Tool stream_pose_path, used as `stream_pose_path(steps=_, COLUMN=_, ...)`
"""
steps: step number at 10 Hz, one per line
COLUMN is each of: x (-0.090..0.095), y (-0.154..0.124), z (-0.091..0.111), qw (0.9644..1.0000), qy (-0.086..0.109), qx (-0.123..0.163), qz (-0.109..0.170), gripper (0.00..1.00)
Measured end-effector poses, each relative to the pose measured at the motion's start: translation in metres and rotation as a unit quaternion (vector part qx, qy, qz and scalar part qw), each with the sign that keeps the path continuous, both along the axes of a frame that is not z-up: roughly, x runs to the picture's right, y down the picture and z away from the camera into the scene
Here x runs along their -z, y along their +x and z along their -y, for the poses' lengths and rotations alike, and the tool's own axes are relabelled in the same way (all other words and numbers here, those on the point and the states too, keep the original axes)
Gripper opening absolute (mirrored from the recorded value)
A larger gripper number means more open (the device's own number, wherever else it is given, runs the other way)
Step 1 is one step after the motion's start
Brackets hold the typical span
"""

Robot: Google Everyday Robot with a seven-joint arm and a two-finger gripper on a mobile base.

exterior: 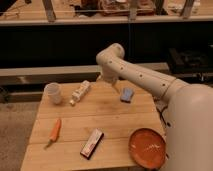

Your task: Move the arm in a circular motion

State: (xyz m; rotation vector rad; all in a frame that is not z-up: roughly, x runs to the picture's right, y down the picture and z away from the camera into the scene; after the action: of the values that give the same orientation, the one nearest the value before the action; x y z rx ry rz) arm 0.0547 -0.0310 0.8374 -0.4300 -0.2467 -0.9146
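The arm (pixel 145 80) is reaching in from the right over the back of the wooden surface (pixel 107 117), with its base running out of frame. The gripper (pixel 108 78) is hanging under the bend, mostly hidden, but it is open. Sitting on the surface are one cup (pixel 53 93), one white bottle (pixel 80 92), one blue sponge (pixel 127 95), one carrot (pixel 54 131), one wrapped bar (pixel 92 143) and one orange plate (pixel 147 148).

Cream-white dotted arm (pixel 142 76) reaches left, bent downward, its gripper (pixel 112 83) hanging just beneath
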Motion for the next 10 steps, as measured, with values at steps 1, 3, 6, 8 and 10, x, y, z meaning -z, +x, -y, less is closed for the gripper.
stream_pose_path(steps=1, x=-0.003, y=0.023, z=0.001, qw=0.9998, qy=-0.004, qx=-0.019, qz=-0.011, gripper=0.8)
stream_pose_path(steps=3, x=-0.002, y=0.076, z=-0.008, qw=0.9975, qy=-0.01, qx=-0.066, qz=-0.024, gripper=0.8)
stream_pose_path(steps=6, x=0.02, y=0.151, z=-0.053, qw=0.9906, qy=-0.02, qx=-0.133, qz=-0.026, gripper=0.8)
stream_pose_path(steps=8, x=0.049, y=0.185, z=-0.095, qw=0.9882, qy=-0.023, qx=-0.15, qz=-0.017, gripper=0.8)
stream_pose_path(steps=10, x=0.08, y=0.197, z=-0.133, qw=0.9919, qy=-0.026, qx=-0.124, qz=-0.014, gripper=0.8)
